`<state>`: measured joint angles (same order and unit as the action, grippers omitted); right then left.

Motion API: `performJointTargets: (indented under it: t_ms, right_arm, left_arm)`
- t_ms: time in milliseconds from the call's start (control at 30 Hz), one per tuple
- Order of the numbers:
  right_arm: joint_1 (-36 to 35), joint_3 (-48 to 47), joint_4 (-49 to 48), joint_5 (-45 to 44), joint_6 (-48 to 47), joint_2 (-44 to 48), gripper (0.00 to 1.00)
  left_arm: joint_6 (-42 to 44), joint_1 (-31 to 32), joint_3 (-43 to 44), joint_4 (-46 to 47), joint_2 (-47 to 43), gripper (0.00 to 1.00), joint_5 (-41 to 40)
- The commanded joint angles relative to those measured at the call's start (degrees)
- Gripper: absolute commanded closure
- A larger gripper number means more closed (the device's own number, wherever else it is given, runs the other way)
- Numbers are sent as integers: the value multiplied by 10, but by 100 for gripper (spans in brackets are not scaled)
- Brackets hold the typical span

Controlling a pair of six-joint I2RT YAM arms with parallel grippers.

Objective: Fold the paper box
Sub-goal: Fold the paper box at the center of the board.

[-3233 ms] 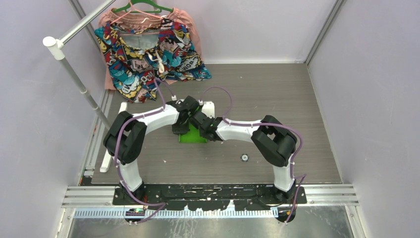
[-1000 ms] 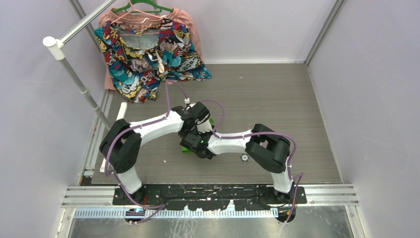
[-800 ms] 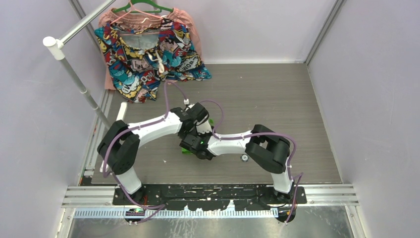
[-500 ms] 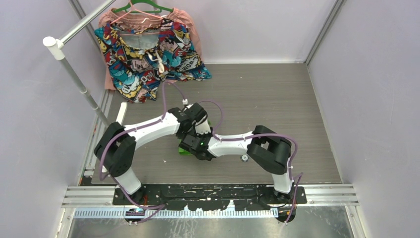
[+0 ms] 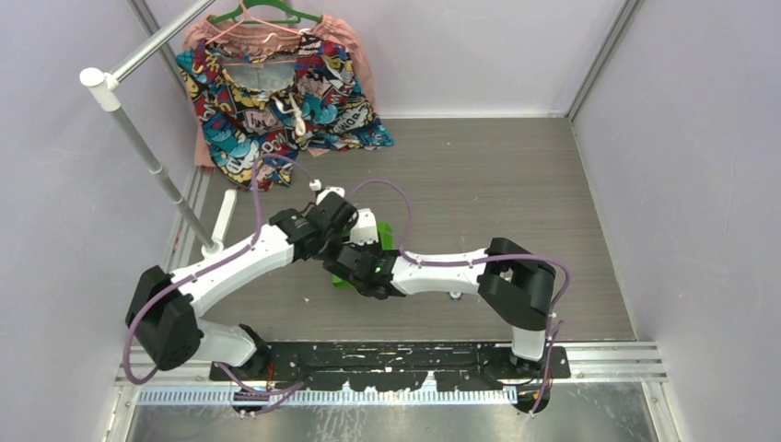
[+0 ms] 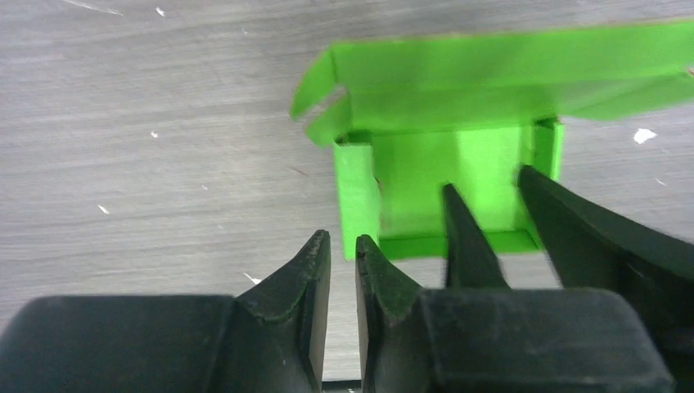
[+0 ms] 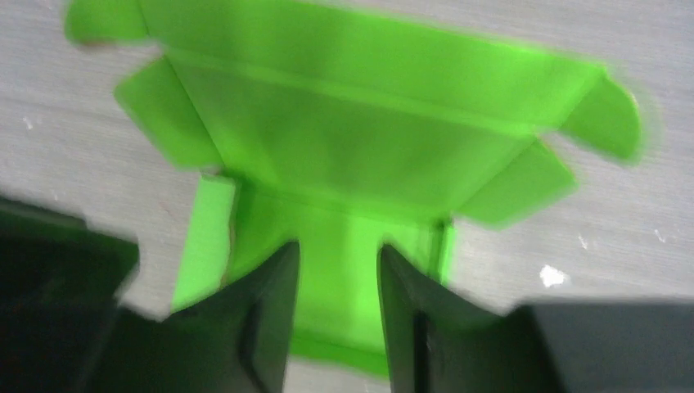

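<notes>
With right gripper (image 7: 337,247) jaws apart inside the box (image 7: 360,164) and left gripper (image 6: 340,237) barely parted, empty, well above its wall (image 6: 356,196), that wall may spring flat.

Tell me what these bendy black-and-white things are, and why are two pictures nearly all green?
Those are two robot arms, a left arm and a right arm, bolted to the near edge of a grey table. The wide picture comes from a camera up high, looking down on them. The two close pictures come from little cameras on the arms' wrists, so you see their black fingers up close.

The green thing is a paper box, half folded, with its walls standing up and its lid open. The right gripper has its fingers apart, reaching inside the box. The left gripper is raised well above a side wall, with only a thin gap between its fingers. Neither is clearly holding the box.

At the back is a colourful garment on a green hanger.
</notes>
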<state>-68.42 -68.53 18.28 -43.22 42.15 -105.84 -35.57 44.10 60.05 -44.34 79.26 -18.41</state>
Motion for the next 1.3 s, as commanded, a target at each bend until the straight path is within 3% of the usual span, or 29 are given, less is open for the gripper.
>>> performJointTargets:
  t_ms: [0,133,500,700,1033,1267]
  right_arm:
    - [23,12,15,143,-12,-61,54]
    - [24,15,21,137,-7,-57,54]
    - [24,3,42,127,-8,-46,54]
    - [31,22,22,138,-1,-17,53]
    - [39,-3,44,127,-18,27,53]
    - [39,39,40,133,-17,128,52]
  left_arm:
    - [-39,38,-3,140,-115,80,87]
    - [-34,38,-32,175,-157,80,109]
    - [-53,38,-94,160,-220,80,90]
    - [-60,39,-168,211,-339,78,69]
    - [-52,38,-127,135,-393,71,-8]
    - [-21,29,-83,100,-347,70,-31]
